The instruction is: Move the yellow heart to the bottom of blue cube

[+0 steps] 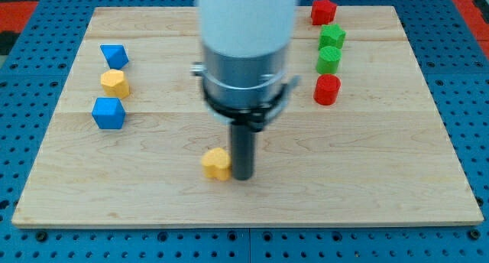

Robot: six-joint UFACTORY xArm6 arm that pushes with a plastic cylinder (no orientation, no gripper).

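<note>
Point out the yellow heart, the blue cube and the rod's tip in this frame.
yellow heart (215, 163): camera view, its top face.
blue cube (108, 113): camera view, its front face.
my tip (242, 176): camera view, the rod's lower end, against the heart's right side.

Scene is evenly and brightly lit from overhead; no harsh glare is seen on the wooden board (367, 179). Shadows are soft and short, kept tight under the blocks, e.g. the blue cube (108, 113) and red cylinder (327, 89). The arm's upper housing (244, 34) is blurred and washed out to near white. The rod and my tip (241, 176) are rendered slightly soft. Static blocks and board edges are sharp; no edge distortion is noticed.
</note>
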